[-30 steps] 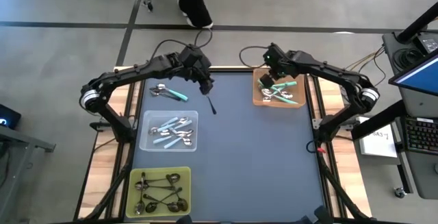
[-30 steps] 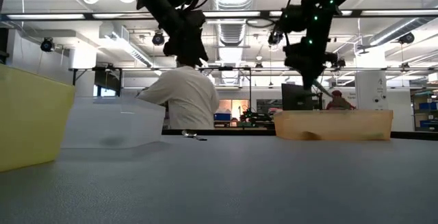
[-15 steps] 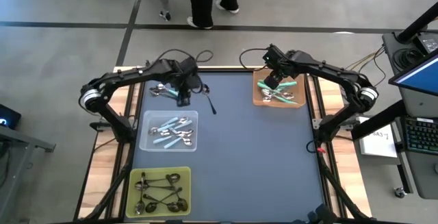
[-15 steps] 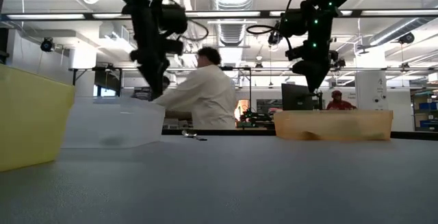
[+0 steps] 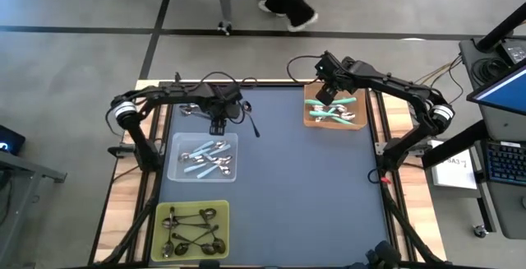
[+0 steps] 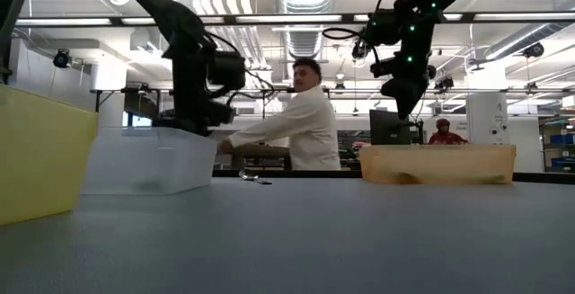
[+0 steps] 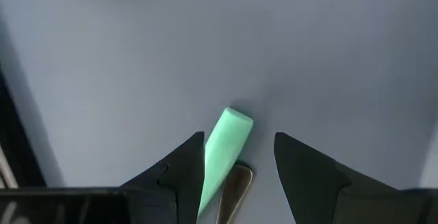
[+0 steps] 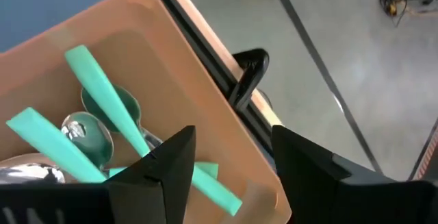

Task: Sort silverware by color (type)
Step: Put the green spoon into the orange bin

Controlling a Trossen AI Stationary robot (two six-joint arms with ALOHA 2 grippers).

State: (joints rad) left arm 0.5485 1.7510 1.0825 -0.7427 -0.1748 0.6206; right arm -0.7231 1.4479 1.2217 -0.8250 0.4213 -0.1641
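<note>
A teal-handled spoon [image 7: 228, 142] lies on the blue mat at the far left, its handle end over a metal piece [image 7: 236, 183]. My left gripper [image 7: 239, 138] is open and points down, with one finger on each side of that handle; in the high view it [image 5: 218, 124] hides most of the spoon, beside two metal bowls [image 5: 191, 109]. My right gripper [image 5: 327, 96] is open above the orange tray [image 5: 310, 122], which holds several teal spoons [image 8: 102, 94]. Nothing is between its fingers [image 8: 233, 131].
A clear tray [image 5: 176, 170] with pale blue spoons sits near the left edge. A yellow-green tray [image 5: 161, 211] with dark spoons sits nearer still. One dark spoon [image 5: 254, 126] lies loose on the mat. A person in white [image 6: 310, 128] moves behind the far edge.
My left gripper has come down toward the mat and toward the left edge, rolling as it went, and now stands astride the teal handle. My right gripper has stayed over the orange tray and opened; the teal spoon it held now lies in the tray.
</note>
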